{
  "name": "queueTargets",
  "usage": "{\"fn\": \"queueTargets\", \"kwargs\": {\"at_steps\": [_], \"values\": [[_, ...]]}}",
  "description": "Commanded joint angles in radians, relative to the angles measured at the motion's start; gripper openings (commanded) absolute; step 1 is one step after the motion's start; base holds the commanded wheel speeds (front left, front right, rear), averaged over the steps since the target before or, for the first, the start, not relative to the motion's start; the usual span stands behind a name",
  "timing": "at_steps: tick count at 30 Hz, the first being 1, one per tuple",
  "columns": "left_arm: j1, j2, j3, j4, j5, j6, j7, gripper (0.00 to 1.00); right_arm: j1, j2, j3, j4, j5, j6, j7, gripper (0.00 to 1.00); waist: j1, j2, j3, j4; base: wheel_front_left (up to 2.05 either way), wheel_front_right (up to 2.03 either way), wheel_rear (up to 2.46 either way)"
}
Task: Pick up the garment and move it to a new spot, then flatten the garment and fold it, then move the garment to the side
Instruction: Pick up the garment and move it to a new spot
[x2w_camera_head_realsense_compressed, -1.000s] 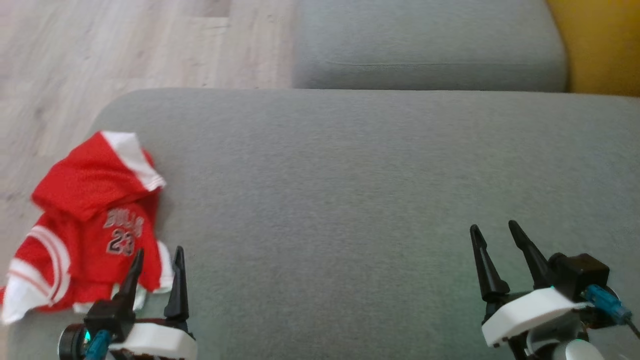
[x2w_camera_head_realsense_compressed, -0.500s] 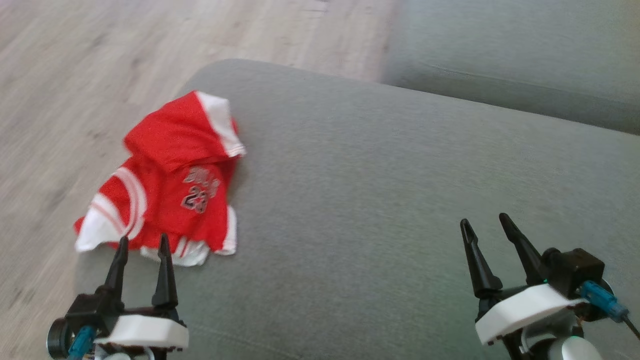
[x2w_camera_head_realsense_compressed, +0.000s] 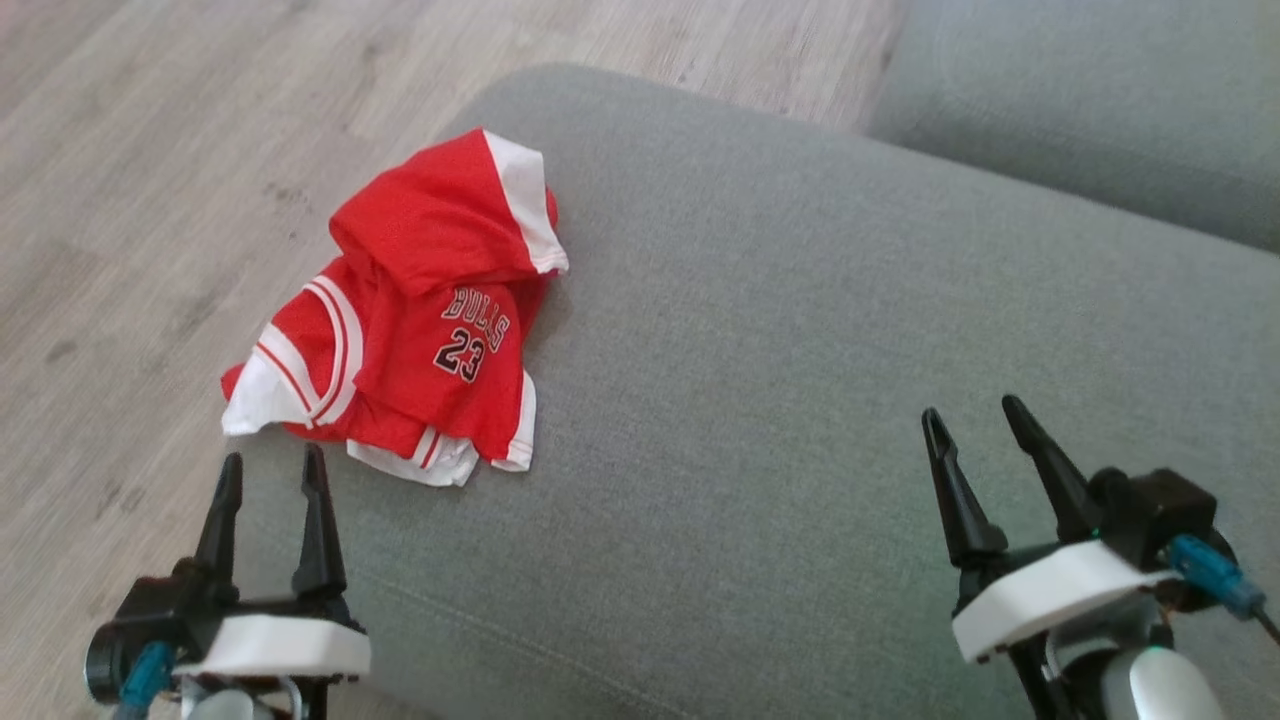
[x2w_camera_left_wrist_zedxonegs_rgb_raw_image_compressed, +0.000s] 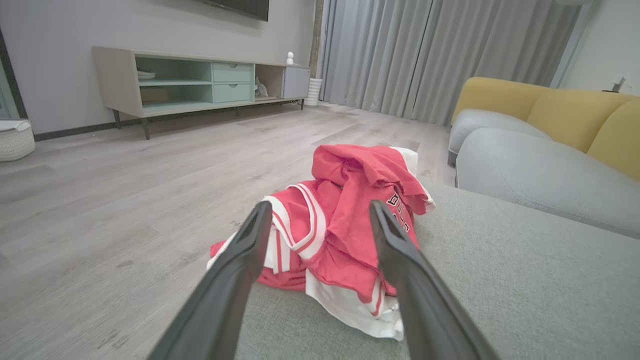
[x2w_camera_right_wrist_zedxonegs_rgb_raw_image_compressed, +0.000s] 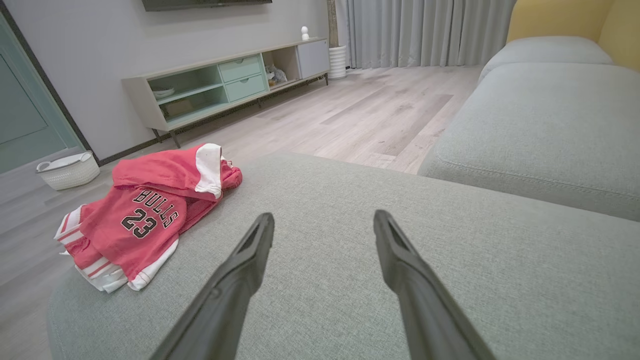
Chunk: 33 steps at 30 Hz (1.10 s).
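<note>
The garment (x2w_camera_head_realsense_compressed: 420, 320), a red and white jersey, lies crumpled on the grey cushion (x2w_camera_head_realsense_compressed: 800, 350) along its left edge, beside the wooden floor (x2w_camera_head_realsense_compressed: 150, 150). The left gripper (x2w_camera_head_realsense_compressed: 272, 455) sits at the near left corner, just short of the garment and not touching it, jaws wide open and holding nothing. The right gripper (x2w_camera_head_realsense_compressed: 972, 407) sits over the cushion's near right part, well apart from the garment, jaws likewise wide open and empty.

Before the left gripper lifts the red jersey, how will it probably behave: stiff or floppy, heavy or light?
Probably floppy: the red jersey lies crumpled in folds, so it should droop and unfold from one pinch. Likely light: the mesh looks thin. Lying at the edge of the grey cushion, it might slide off if pushed.
</note>
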Motion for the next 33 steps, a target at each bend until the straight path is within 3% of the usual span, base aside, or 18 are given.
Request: {"fn": "queueTargets", "kwargs": {"at_steps": [1, 10, 15, 25, 26, 27, 28, 33], "values": [[-0.079, 0.009, 0.035, -0.017, 0.001, -0.008, -0.010, 1.00, -0.061, -0.006, 0.019, -0.047, -0.015, -0.001, 0.008, 1.00, 0.0000, 0.0000, 0.032, 0.001, 0.00, 0.00, 0.00], [-0.392, 0.066, -0.039, 0.149, -0.079, -0.070, 0.099, 1.00, -0.151, -0.008, 0.000, -0.143, -0.113, -0.001, 0.110, 1.00, 0.0000, 0.0000, 0.248, -0.008, 0.00, 0.00, 0.00], [-0.583, 0.104, -0.119, 0.293, -0.147, -0.076, 0.194, 1.00, -0.190, -0.029, -0.003, -0.192, -0.142, -0.001, 0.160, 1.00, 0.0000, 0.0000, 0.343, -0.014, 0.00, 0.00, 0.00], [-0.793, 0.171, -0.242, 0.558, -0.307, -0.077, 0.323, 1.00, -0.221, -0.055, -0.003, -0.235, -0.151, -0.001, 0.203, 1.00, 0.0000, 0.0000, 0.413, -0.033, 0.00, 0.00, 0.00], [-0.803, 0.177, -0.253, 0.579, -0.319, -0.077, 0.335, 0.79, -0.221, -0.055, -0.005, -0.236, -0.151, -0.001, 0.204, 1.00, 0.0000, 0.0000, 0.414, -0.035, 0.00, 0.00, 0.00], [-0.814, 0.182, -0.262, 0.594, -0.328, -0.077, 0.335, 0.48, -0.221, -0.055, -0.006, -0.237, -0.151, -0.001, 0.204, 1.00, 0.0000, 0.0000, 0.414, -0.036, 0.00, 0.00, 0.00], [-0.822, 0.188, -0.270, 0.604, -0.336, -0.077, 0.328, 0.00, -0.222, -0.054, -0.008, -0.236, -0.150, -0.001, 0.204, 1.00, 0.0000, 0.0000, 0.412, -0.037, 0.00, 0.00, 0.00], [-0.839, 0.222, -0.308, 0.628, -0.341, -0.077, 0.230, 0.00, -0.215, -0.045, -0.021, -0.220, -0.141, -0.001, 0.185, 1.00, 0.0000, 0.0000, 0.370, -0.036, 0.00, 0.00, 0.00]]}}
